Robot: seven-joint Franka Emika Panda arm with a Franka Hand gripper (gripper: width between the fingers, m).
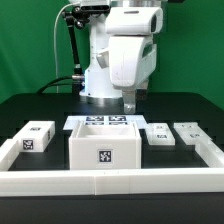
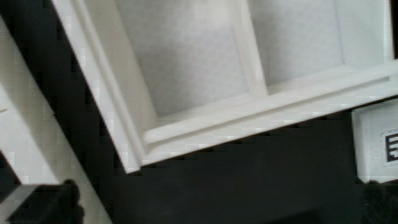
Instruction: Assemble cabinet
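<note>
While the hand (image 1: 130,101) hangs over the rear of the cabinet (image 1: 103,143), its fingers are spread. The cabinet stands open-topped midway along the surface's (image 1: 30,105) near edge, tag (image 1: 104,156) facing front, within the white frame rails (image 1: 110,183). The wrist view shows its inner divider (image 2: 262,50). One small block (image 1: 37,137) lies toward the exterior view's left and a pair of blocks (image 1: 158,133) toward its right.
</note>
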